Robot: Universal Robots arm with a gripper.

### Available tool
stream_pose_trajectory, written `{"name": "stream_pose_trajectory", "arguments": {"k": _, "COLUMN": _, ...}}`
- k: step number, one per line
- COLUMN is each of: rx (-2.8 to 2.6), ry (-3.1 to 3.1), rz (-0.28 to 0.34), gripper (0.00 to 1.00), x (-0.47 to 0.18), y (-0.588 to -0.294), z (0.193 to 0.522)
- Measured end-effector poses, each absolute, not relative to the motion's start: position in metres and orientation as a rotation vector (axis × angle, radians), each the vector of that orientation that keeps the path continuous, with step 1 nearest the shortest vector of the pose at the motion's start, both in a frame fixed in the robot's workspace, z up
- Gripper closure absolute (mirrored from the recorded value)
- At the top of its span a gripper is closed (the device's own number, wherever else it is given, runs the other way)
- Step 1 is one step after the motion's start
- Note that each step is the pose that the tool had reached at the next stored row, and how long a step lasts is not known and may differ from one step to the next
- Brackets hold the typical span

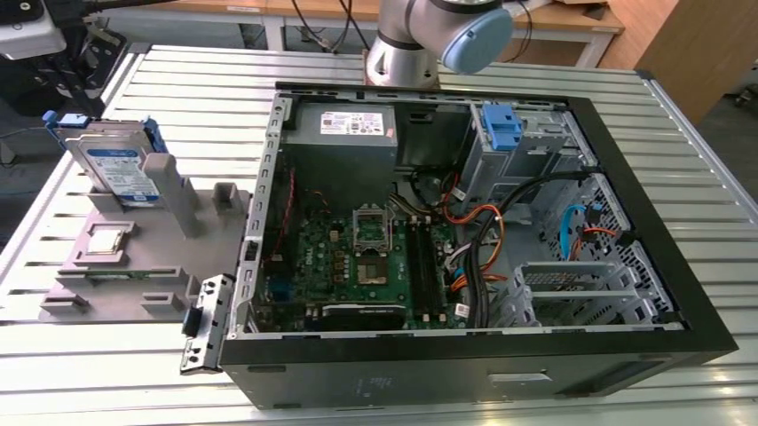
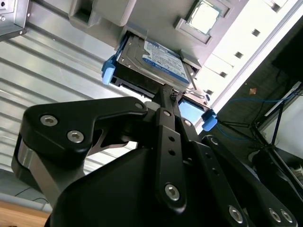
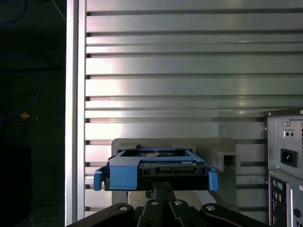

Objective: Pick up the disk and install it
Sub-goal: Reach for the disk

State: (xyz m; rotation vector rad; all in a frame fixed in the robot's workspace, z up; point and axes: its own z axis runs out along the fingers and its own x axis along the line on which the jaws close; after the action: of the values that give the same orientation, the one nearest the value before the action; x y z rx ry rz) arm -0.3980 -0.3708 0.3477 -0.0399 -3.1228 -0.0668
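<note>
The disk (image 1: 115, 164) is a silver-grey drive with a white-and-blue label in a bright blue carrier. It stands on edge in a grey holder block (image 1: 119, 257) on the exterior view's left, outside the computer case. Both wrist views look along my gripper at the disk (image 2: 151, 59) (image 3: 158, 170). My gripper (image 2: 164, 91) (image 3: 161, 185) has its black fingers drawn together to a narrow tip, right at the carrier's near edge. Nothing sits between the fingers. Whether the tip touches the carrier is hard to tell.
The open computer case (image 1: 698, 328) lies on the slatted metal table (image 1: 663, 142), showing motherboard, cables and a metal drive bay with an upright blue bracket (image 1: 502, 124). A processor chip (image 1: 105, 240) rests on the holder block. The arm's base (image 1: 409, 49) stands behind the case.
</note>
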Motion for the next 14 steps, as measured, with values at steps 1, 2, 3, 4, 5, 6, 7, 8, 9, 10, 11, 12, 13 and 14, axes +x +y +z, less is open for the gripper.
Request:
{"name": "stream_pose_trajectory", "arguments": {"k": 1, "rx": -0.040, "ry": -3.123, "rz": -0.067, "gripper": 0.89, "x": -0.3981, "y": -0.3708, "z": 0.3477}}
{"name": "stream_pose_trajectory", "arguments": {"k": 2, "rx": -0.040, "ry": -3.123, "rz": -0.067, "gripper": 0.89, "x": -0.3981, "y": -0.3708, "z": 0.3477}}
{"name": "stream_pose_trajectory", "arguments": {"k": 3, "rx": -0.040, "ry": -3.123, "rz": -0.067, "gripper": 0.89, "x": -0.3981, "y": -0.3708, "z": 0.3477}}
{"name": "stream_pose_trajectory", "arguments": {"k": 4, "rx": -0.040, "ry": -3.123, "rz": -0.067, "gripper": 0.89, "x": -0.3980, "y": -0.3707, "z": 0.3467}}
{"name": "stream_pose_trajectory", "arguments": {"k": 5, "rx": -0.040, "ry": -3.123, "rz": -0.067, "gripper": 0.89, "x": -0.3980, "y": -0.3707, "z": 0.3454}}
{"name": "stream_pose_trajectory", "arguments": {"k": 6, "rx": -0.040, "ry": -3.123, "rz": -0.067, "gripper": 0.89, "x": -0.3980, "y": -0.3707, "z": 0.3449}}
{"name": "stream_pose_trajectory", "arguments": {"k": 7, "rx": -0.040, "ry": -3.123, "rz": -0.067, "gripper": 0.89, "x": -0.3980, "y": -0.3707, "z": 0.3450}}
{"name": "stream_pose_trajectory", "arguments": {"k": 8, "rx": -0.040, "ry": -3.122, "rz": -0.066, "gripper": 0.89, "x": -0.3980, "y": -0.3708, "z": 0.3450}}
{"name": "stream_pose_trajectory", "arguments": {"k": 9, "rx": -0.040, "ry": -3.123, "rz": -0.066, "gripper": 0.89, "x": -0.3981, "y": -0.3708, "z": 0.3449}}
{"name": "stream_pose_trajectory", "arguments": {"k": 10, "rx": -0.040, "ry": -3.123, "rz": -0.066, "gripper": 0.89, "x": -0.3981, "y": -0.3708, "z": 0.3449}}
{"name": "stream_pose_trajectory", "arguments": {"k": 11, "rx": -0.040, "ry": -3.123, "rz": -0.066, "gripper": 0.89, "x": -0.3981, "y": -0.3708, "z": 0.3448}}
{"name": "stream_pose_trajectory", "arguments": {"k": 12, "rx": -0.040, "ry": -3.123, "rz": -0.066, "gripper": 0.89, "x": -0.3981, "y": -0.3708, "z": 0.3448}}
{"name": "stream_pose_trajectory", "arguments": {"k": 13, "rx": -0.040, "ry": -3.123, "rz": -0.066, "gripper": 0.89, "x": -0.3981, "y": -0.3708, "z": 0.3448}}
{"name": "stream_pose_trajectory", "arguments": {"k": 14, "rx": -0.040, "ry": -3.123, "rz": -0.066, "gripper": 0.89, "x": -0.3981, "y": -0.3708, "z": 0.3448}}
